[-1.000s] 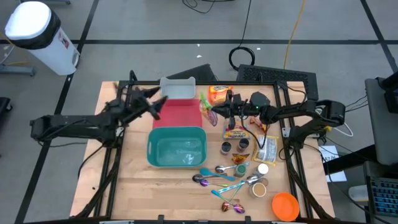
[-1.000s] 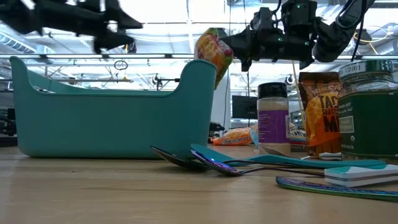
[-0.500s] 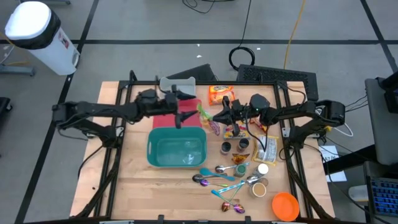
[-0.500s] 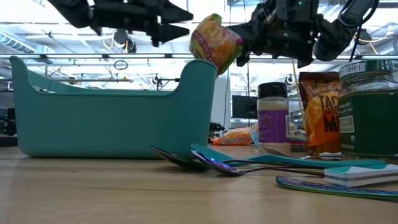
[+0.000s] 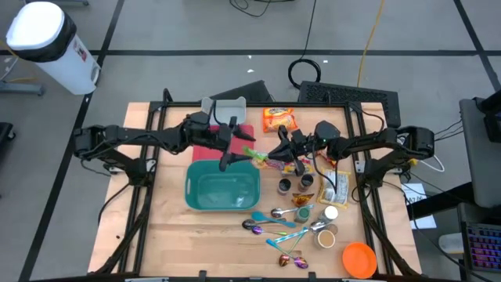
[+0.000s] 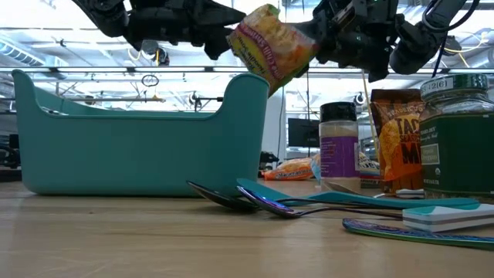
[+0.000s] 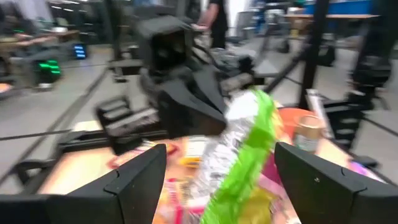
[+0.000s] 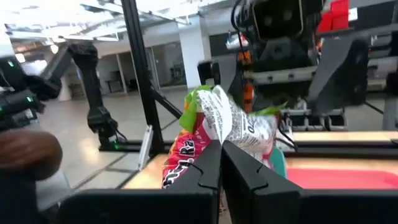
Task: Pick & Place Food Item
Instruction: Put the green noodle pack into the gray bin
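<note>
**Packet held above the bin's right rim, between 2 grippers**

The bin (image 5: 222,187) sits mid-table (image 5: 168,235). The packet (image 5: 259,156) hangs over its back right corner, pinched at its right end by the right gripper (image 5: 275,156); the left gripper (image 5: 235,153) is just left of it, fingers apart on either side of the packet. A tray (image 5: 225,110) lies behind the bin. Right of the bin stand jars (image 5: 296,184); spoons (image 5: 274,222) lie in front of them.
</note>
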Robot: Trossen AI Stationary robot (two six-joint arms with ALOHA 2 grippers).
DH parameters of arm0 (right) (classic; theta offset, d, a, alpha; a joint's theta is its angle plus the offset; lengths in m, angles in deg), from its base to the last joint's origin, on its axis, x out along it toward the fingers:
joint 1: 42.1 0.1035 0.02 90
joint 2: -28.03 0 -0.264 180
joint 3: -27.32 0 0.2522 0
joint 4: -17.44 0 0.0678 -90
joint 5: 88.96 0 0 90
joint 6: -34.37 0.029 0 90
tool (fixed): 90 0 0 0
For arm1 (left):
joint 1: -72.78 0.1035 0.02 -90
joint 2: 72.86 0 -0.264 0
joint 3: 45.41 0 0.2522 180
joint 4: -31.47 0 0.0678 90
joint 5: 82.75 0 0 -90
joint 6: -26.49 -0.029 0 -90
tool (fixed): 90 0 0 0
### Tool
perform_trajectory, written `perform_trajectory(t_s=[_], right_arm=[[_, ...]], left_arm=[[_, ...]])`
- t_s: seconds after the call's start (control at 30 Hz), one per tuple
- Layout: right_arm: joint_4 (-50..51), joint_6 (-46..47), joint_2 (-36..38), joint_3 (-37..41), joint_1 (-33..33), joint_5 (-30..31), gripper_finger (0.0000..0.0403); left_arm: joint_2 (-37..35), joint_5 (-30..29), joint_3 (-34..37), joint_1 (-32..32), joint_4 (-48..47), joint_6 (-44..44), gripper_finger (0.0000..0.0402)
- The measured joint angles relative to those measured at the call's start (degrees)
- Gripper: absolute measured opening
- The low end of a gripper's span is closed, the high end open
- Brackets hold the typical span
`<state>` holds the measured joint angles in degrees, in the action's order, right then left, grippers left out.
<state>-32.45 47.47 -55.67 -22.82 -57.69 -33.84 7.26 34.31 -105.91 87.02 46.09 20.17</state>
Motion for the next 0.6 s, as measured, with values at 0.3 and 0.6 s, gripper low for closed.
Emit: perform_trajectory(t_s=[0.3,0.6], right_arm=[[-0.6,0.8,0.0,0.0,0.0,0.1,0.0000],[-0.8,0.8,0.0,0.0,0.0,0.1,0.0000]], left_arm=[[0.0,3.4,0.0,0.0,-0.5,0.0,0.0274],[0.0,3.4,0.0,0.0,-1.4,-1.1,0.0195]])
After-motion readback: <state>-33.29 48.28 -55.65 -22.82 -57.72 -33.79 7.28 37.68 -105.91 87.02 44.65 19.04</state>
